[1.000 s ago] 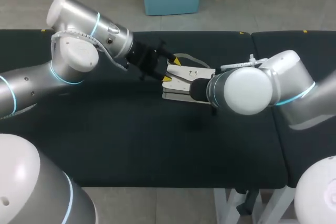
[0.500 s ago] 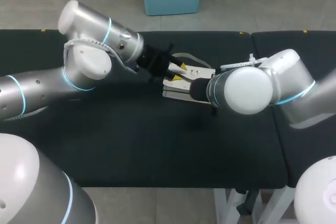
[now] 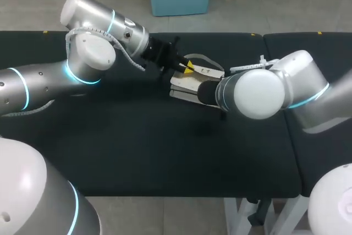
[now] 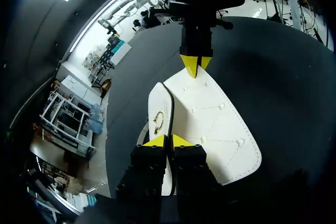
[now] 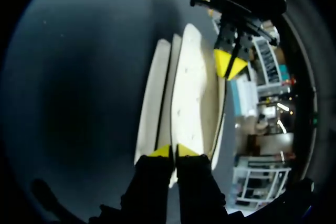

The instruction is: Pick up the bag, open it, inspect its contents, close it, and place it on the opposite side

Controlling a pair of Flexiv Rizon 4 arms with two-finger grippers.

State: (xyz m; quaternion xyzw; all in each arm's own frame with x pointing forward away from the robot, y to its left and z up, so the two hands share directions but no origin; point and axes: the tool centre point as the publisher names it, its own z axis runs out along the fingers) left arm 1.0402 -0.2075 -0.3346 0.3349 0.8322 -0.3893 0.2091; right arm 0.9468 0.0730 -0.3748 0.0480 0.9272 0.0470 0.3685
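The left gripper [image 4: 168, 141] has its yellow tips pressed almost together on the thin edge of the white bag [image 3: 190, 83] and looks clamped on it in the left wrist view. The right gripper [image 5: 174, 151] pinches the opposite end the same way. The bag lies near the worktop's [image 3: 137, 147] far edge, about midway along (flat or barely raised, I cannot tell), its gold clasp [image 4: 158, 123] just ahead of the left gripper. I judge the pick-up is in hand and the opening not yet begun. The next move calls for a steady hold by the right gripper — while the left gripper peels the flap back.
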